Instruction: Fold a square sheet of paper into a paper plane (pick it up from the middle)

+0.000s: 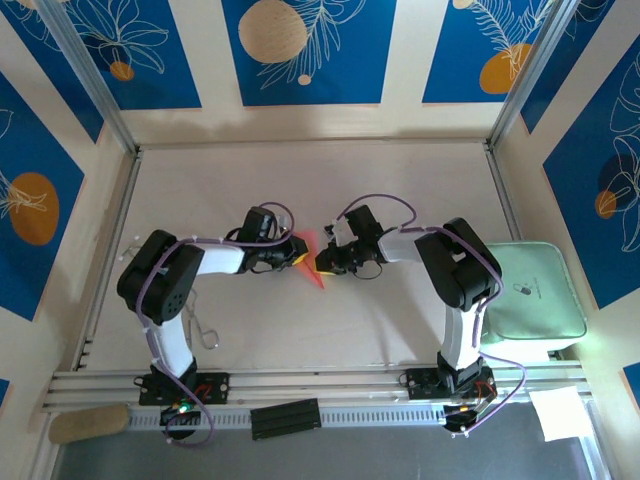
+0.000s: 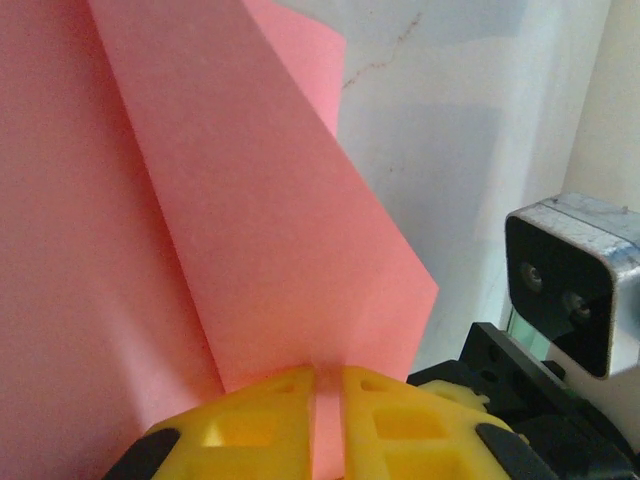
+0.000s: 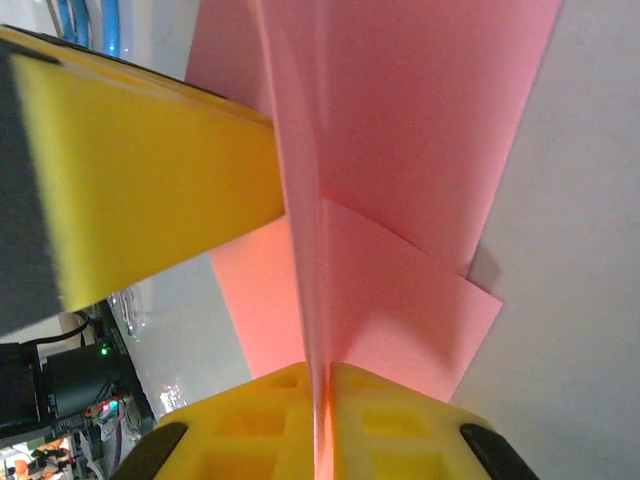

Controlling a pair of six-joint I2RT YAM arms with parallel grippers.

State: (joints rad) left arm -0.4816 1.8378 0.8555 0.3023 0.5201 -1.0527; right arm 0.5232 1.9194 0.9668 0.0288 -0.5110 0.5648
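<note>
Two hands: left hand (image 1: 298, 256), right hand (image 1: 325, 263). One pink folded paper (image 1: 317, 277). One green bin (image 1: 530, 290). One white sheet (image 1: 562, 412).

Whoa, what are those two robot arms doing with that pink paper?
They are folding the pink-red paper together. The left gripper and the right gripper meet over the middle of the table, the paper between the right gripper's fingers and the left gripper slightly open. The paper already has folded flaps and creases, and a pointed tip aims toward the arms' bases. It does not look like a finished plane yet.
</note>
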